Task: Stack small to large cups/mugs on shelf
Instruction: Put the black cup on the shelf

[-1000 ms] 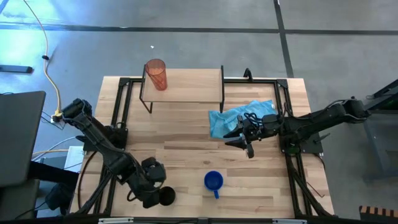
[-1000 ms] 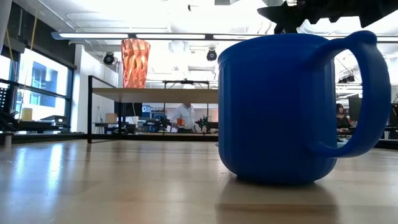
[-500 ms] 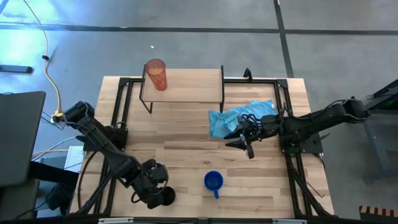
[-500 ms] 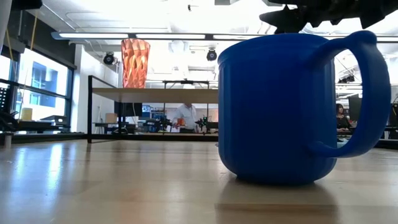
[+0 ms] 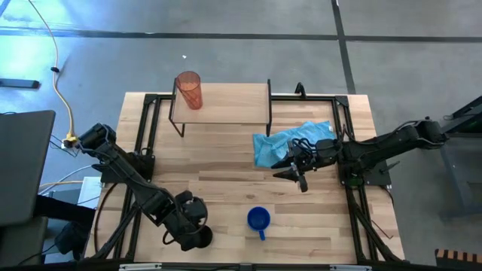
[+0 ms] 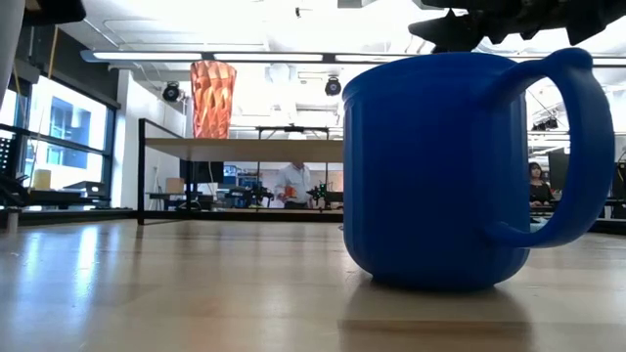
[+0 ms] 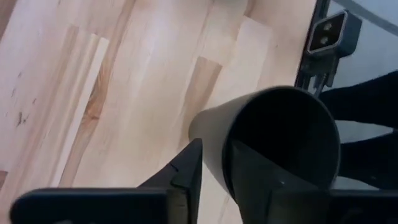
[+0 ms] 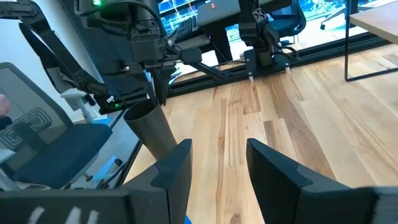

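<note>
From above I see my left pincer [image 5: 197, 235] at the tabletop's [image 5: 226, 150] near edge, on the black plastic cup [image 5: 202, 238]. Left wrist: fingers are closing on the cup's wall [image 7: 273, 137]. Right wrist: my right pincer [image 8: 217, 162] hangs open.

One camera looks straight down on the whole worktop [image 5: 226, 158]. A second sits at worktop height, very close to the blue mug [image 6: 460, 166], facing the shelf [image 6: 245, 149]. The left wrist camera looks closely down on the black cup [image 7: 273, 143], which the right wrist camera sees from farther off.
</note>
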Available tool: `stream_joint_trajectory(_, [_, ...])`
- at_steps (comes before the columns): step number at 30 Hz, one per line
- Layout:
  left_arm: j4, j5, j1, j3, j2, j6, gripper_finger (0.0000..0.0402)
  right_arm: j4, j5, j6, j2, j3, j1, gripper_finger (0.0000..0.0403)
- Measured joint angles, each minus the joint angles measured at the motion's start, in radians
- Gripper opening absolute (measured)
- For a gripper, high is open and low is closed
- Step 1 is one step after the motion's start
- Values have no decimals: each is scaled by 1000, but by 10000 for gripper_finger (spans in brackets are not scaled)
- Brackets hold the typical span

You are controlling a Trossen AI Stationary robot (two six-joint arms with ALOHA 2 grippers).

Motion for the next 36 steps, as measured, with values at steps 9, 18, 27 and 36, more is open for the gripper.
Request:
stream_joint_trajectory(9, [-1, 13, 0, 0, 0, 31, 30, 0, 0, -2, 0, 0, 0, 144])
stream_joint_trajectory(18, [-9, -11, 4, -16, 0, 41, 4, 0, 1, -1, 0, 0, 0, 144])
stream_joint_trajectory(27, [-26, 47, 143, -4, -1, 129, 1, 0, 1, 28, 0, 0, 0, 144])
stream_joint_trajectory(36, [-131, 98, 381, 115, -1, 399, 1, -33, 1, 47, 0, 0, 2, 144])
